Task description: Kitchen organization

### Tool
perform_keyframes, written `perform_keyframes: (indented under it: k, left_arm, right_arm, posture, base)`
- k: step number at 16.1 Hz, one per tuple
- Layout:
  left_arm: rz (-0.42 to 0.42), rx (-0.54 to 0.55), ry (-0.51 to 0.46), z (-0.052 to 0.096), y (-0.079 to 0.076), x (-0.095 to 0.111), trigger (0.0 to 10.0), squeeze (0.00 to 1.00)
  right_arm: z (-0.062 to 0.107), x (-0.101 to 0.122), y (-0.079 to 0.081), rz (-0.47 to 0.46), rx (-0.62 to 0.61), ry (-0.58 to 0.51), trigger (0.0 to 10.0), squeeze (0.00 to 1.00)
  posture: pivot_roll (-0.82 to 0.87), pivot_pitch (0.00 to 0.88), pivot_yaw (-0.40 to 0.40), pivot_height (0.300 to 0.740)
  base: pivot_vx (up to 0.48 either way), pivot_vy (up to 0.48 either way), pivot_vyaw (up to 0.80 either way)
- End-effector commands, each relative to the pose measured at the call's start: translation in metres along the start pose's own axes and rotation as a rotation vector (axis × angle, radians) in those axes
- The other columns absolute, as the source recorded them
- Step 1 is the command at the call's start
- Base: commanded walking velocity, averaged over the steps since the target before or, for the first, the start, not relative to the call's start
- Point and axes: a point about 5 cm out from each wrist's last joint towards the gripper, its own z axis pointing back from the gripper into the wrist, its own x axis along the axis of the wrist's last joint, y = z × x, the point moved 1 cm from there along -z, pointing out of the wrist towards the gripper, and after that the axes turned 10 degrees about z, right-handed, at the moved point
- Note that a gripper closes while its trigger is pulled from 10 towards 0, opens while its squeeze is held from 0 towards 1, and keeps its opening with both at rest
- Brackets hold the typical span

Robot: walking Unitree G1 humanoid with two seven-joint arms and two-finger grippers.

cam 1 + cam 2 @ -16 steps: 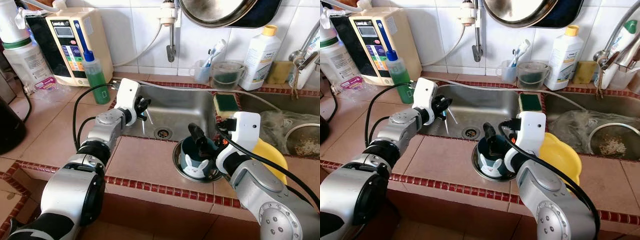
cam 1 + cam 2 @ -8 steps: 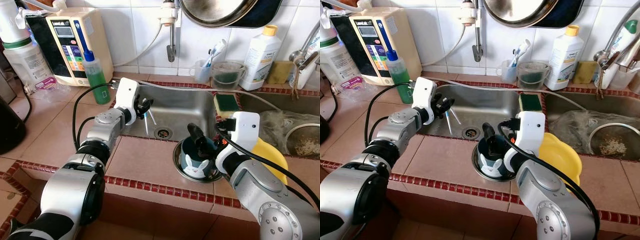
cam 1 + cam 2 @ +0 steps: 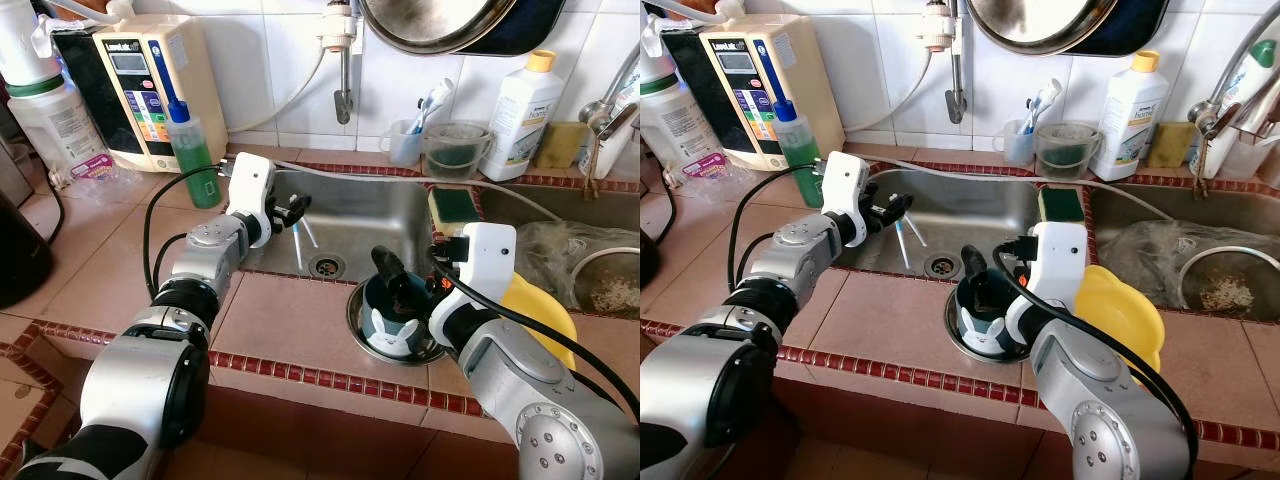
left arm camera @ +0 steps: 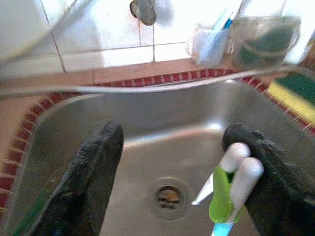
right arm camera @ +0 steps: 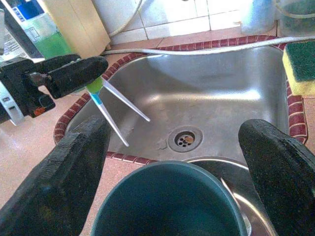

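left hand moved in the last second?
Yes. The left hand with the chopsticks has risen slightly and swung right over the sink, toward the drain; the soap bottle holds its place in the view.

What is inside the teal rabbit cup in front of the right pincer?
The teal cup looks empty where visible; its rim hides the bottom. It sits in a steel bowl, the right pincer open over it.

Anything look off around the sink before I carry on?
One thing: the two straws at the left gripper rest against just one finger, the other finger standing well apart, so they look barely held over the sink. The right gripper hangs open above the teal cup.
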Motion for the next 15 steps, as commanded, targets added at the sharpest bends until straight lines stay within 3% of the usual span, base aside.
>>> perform_keyframes:
  k: [1,3,4,5,6,7,8,9,10,11,12,13,15]
  left_arm:
    - [-0.206,0.001,0.022,-0.001,-0.001,0.007,10.0,1.0]
    - [-0.007,-0.025,0.003,-0.003,-0.004,0.009,10.0,1.0]
    - [-0.036,-0.015,0.007,-0.003,-0.004,0.011,10.0,1.0]
    - [0.023,-0.016,0.004,-0.003,-0.004,0.012,10.0,1.0]
    - [-0.022,0.022,0.012,-0.002,0.001,0.011,10.0,1.0]
    - [0.036,0.032,0.024,-0.003,0.001,0.01,10.0,1.0]
    - [-0.019,0.066,-0.006,-0.003,0.004,0.018,10.0,1.0]
    - [0.025,0.073,-0.006,-0.002,0.005,0.016,10.0,1.0]
    - [0.153,0.043,0.005,-0.003,0.003,0.012,10.0,1.0]
    - [0.055,0.046,0.008,-0.002,0.003,0.012,10.0,1.0]
    - [0.095,0.026,-0.013,-0.003,0.002,0.015,10.0,0.0]
    - [0.041,0.036,-0.02,-0.002,0.003,0.018,10.0,0.0]
    - [0.024,0.036,-0.054,0.0,0.006,0.024,10.0,0.0]
  right_arm:
    - [-0.001,0.002,0.003,-0.001,0.018,-0.01,10.0,0.0]
    - [-0.001,0.002,0.003,0.001,0.02,-0.011,10.0,0.0]
    - [-0.001,0.003,0.003,0.001,0.019,-0.012,10.0,0.0]
    - [-0.001,0.003,0.003,0.0,0.019,-0.012,10.0,0.0]
    - [-0.001,0.003,0.003,0.002,0.019,-0.013,10.0,0.0]
    - [-0.001,0.003,0.003,0.002,0.019,-0.014,10.0,0.0]
    - [-0.001,0.003,0.003,0.002,0.017,-0.015,10.0,0.0]
    - [-0.001,0.003,0.002,0.001,0.017,-0.015,10.0,0.0]
    - [-0.001,0.003,0.003,0.002,0.018,-0.015,10.0,0.0]
    - [-0.001,0.003,0.003,0.003,0.019,-0.016,10.0,0.0]
    - [-0.001,0.004,0.003,0.003,0.018,-0.018,10.0,0.0]
    - [-0.001,0.005,0.002,0.002,0.016,-0.023,10.0,0.0]
    - [-0.001,0.011,-0.001,0.029,0.006,-0.091,10.0,0.0]
  posture:
    - [-0.26,0.0,0.095,0.74]
    - [-0.26,0.0,0.097,0.74]
    - [-0.27,0.0,0.098,0.74]
    - [-0.26,0.0,0.096,0.74]
    - [-0.27,0.0,0.098,0.74]
    - [-0.26,0.0,0.097,0.74]
    - [-0.27,0.0,0.1,0.74]
    - [-0.26,0.0,0.094,0.74]
    - [-0.27,0.0,0.1,0.74]
    - [-0.27,0.0,0.096,0.74]
    - [-0.27,0.0,0.099,0.74]
    - [-0.27,0.0,0.097,0.74]
    - [-0.27,0.001,0.097,0.74]
  base:
    - [0.0,0.0,0.0]
    - [0.0,0.0,0.0]
    - [0.0,0.0,0.0]
    - [0.0,0.0,0.0]
    - [0.0,0.0,0.0]
    - [0.0,0.0,0.0]
    - [0.0,0.0,0.0]
    - [0.0,0.0,0.0]
    - [0.0,0.0,0.0]
    - [0.0,0.0,0.0]
    - [0.0,0.0,0.0]
    - [0.0,0.0,0.0]
    - [0.0,0.0,0.0]
